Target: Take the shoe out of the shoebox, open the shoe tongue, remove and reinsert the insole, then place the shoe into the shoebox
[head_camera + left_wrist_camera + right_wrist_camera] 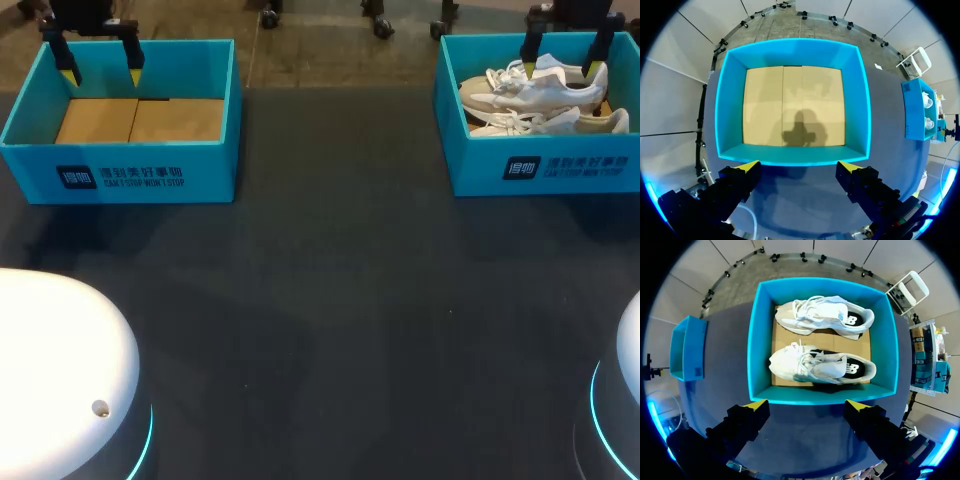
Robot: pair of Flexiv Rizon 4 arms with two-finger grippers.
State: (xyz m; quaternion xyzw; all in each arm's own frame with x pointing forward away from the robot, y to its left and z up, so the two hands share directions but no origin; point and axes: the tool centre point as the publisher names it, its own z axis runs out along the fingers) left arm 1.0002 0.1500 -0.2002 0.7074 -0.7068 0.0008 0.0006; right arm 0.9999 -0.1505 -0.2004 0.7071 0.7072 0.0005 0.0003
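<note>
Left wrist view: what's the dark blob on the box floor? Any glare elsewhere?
Left wrist view: a shadow on the cardboard floor of the empty shoebox, likely cast by the left gripper above it; fisheye bows the walls. Head view: the white arm base at near left is blown out.

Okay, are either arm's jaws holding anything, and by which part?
Nothing is held: left gripper and right gripper have open jaws; both shoes lie in their shoebox.

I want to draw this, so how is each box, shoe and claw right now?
Left shoebox: open, empty.
Right shoebox: open, holding two sneakers.
Near sneaker: laced, untouched.
Far sneaker: laced, untouched.
Left claw: open, empty.
Right claw: open, empty.
</note>
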